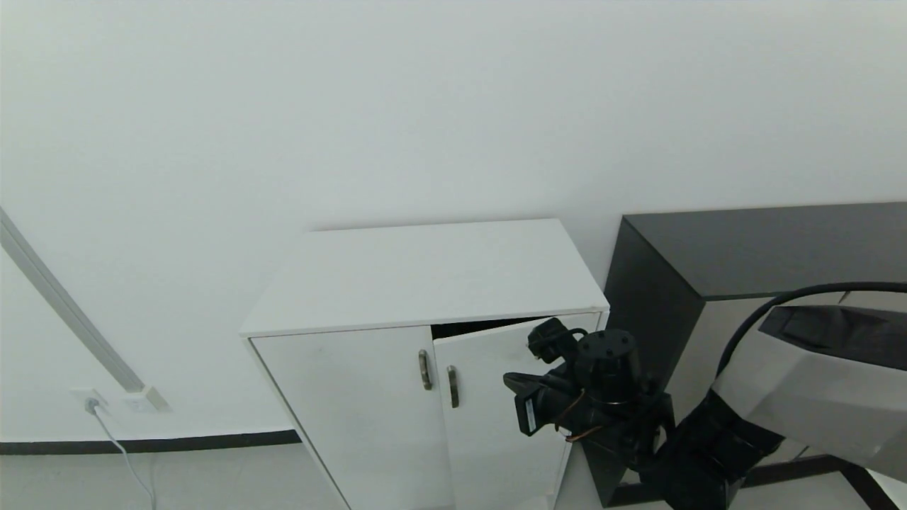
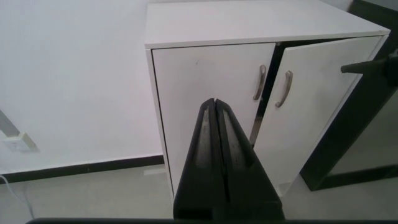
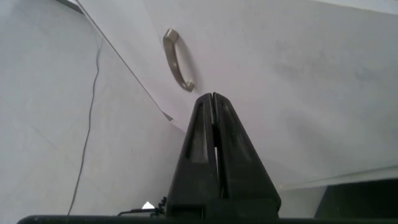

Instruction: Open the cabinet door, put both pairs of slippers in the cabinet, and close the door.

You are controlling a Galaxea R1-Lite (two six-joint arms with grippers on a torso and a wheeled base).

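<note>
The white cabinet (image 1: 425,273) stands against the wall with two doors. Its right door (image 1: 496,432) is ajar by a small gap along the top, while the left door (image 1: 340,404) sits flush. Each door has a metal handle near the middle seam, the right door's handle (image 1: 452,386) beside the left one (image 1: 424,370). My right gripper (image 1: 511,382) is shut with nothing in it, just in front of the right door's face, a short way from its handle (image 3: 177,59). My left gripper (image 2: 214,101) is shut and empty, held back from the cabinet, facing the left door (image 2: 205,93).
A dark cabinet (image 1: 744,244) stands directly beside the white one, close to the ajar door's hinge side. A wall socket (image 1: 88,402) with a hanging cable and a slanted cable duct are at the far left. Bare floor lies in front of the cabinet.
</note>
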